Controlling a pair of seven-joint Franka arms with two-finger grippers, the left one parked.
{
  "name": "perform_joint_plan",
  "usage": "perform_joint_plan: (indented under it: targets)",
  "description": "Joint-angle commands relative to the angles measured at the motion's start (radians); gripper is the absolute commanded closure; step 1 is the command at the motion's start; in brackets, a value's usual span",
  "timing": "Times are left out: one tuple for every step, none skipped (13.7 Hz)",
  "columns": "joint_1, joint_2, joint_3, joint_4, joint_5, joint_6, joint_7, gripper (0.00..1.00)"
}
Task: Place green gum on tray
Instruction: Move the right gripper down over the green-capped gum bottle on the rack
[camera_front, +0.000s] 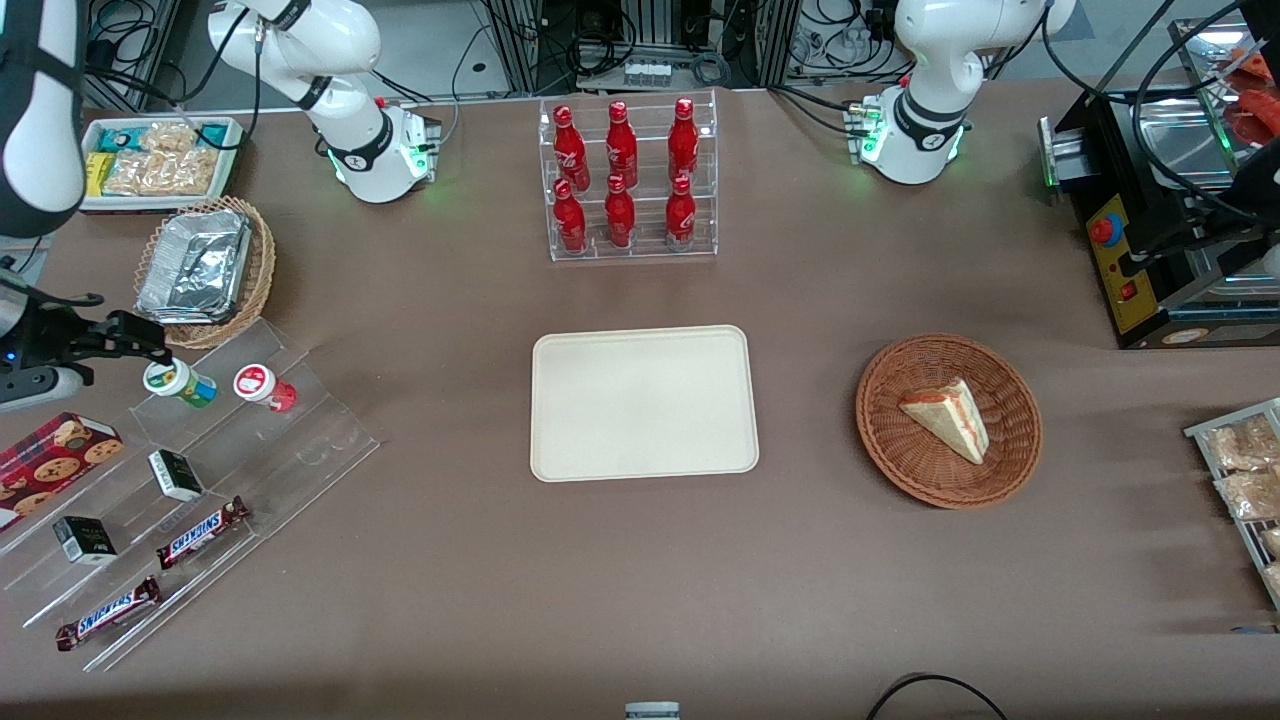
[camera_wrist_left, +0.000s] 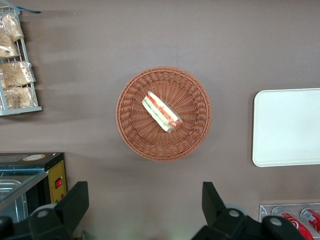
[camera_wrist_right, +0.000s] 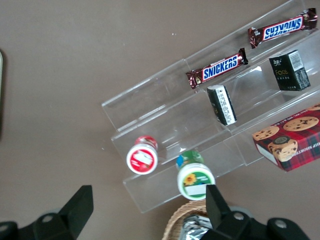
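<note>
So the tray (camera_front: 643, 403) sits bare mid-counter, well away from the jaws, looks like it's waiting for the drop. The clear stepped rack (camera_front: 190, 490) holds the green gum (camera_wrist_right: 195, 178) beside a red-lidded bottle (camera_wrist_right: 142, 155). The gripper (camera_wrist_right: 150, 215) hovers high above, jaws spread wide with nothing held, gum still far below them.
</note>
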Motion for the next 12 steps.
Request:
perform_joint_plan:
  targets:
    - [-0.031,-0.019,0.003,-0.072,0.022,0.078,-0.131,0.00]
    - [-0.053,-0.023,0.002,-0.110,0.022,0.130,-0.203,0.00]
    - [-0.076,-0.028,0.003,-0.150,0.022,0.180,-0.266,0.00]
    - [-0.081,-0.031,0.002,-0.185,0.024,0.217,-0.309,0.00]
    - [-0.099,-0.032,0.003,-0.213,0.024,0.250,-0.335,0.00]
    - [-0.102,-0.032,0.003,-0.242,0.024,0.287,-0.348,0.00]
    - [-0.107,-0.031,0.003,-0.274,0.025,0.328,-0.366,0.00]
    - [-0.108,-0.031,0.003,-0.297,0.033,0.353,-0.374,0.00]
    - [-0.110,-0.032,0.002,-0.307,0.041,0.359,-0.376,0.00]
    - [-0.111,-0.028,0.002,-0.310,0.042,0.364,-0.379,0.00]
    - [-0.114,-0.025,0.002,-0.319,0.042,0.387,-0.385,0.00]
    - [-0.114,-0.022,0.002,-0.331,0.042,0.410,-0.388,0.01]
